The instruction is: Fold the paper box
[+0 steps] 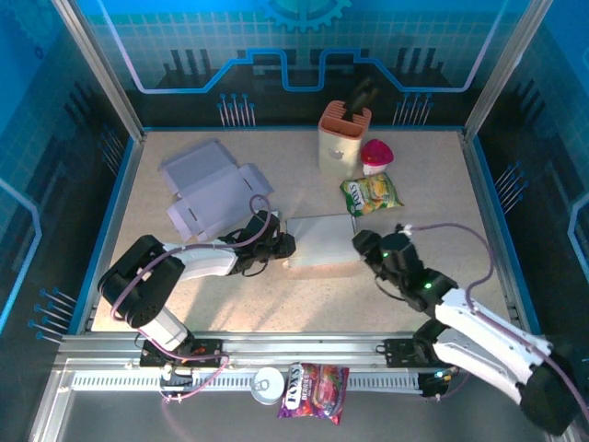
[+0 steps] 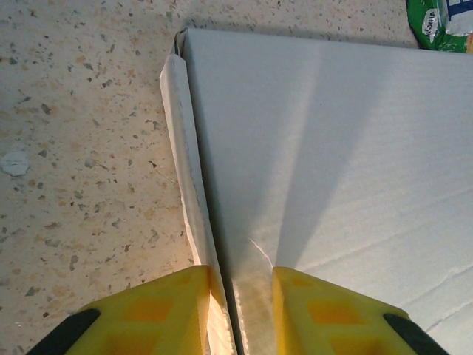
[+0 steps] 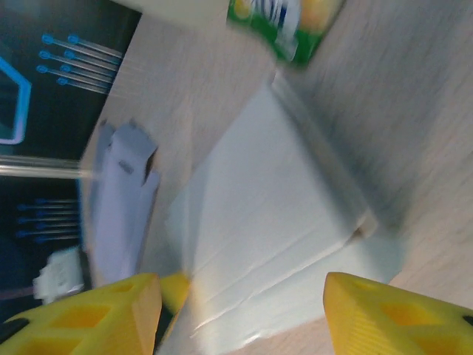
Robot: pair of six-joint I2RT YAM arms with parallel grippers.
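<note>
Green snack bag, beige holder

matt, smooth paper box on a speckled, grainy table.

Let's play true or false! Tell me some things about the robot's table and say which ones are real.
1. The left gripper is part open over an edge of the white paper box. True.
2. The right gripper is squeezed shut. False: its yellow fingers stand wide apart.
3. A green snack bag lies near the box's far corner. True.
4. The flat grey cardboard sheet sits on top of the white box. False: it lies apart, farther left.
</note>
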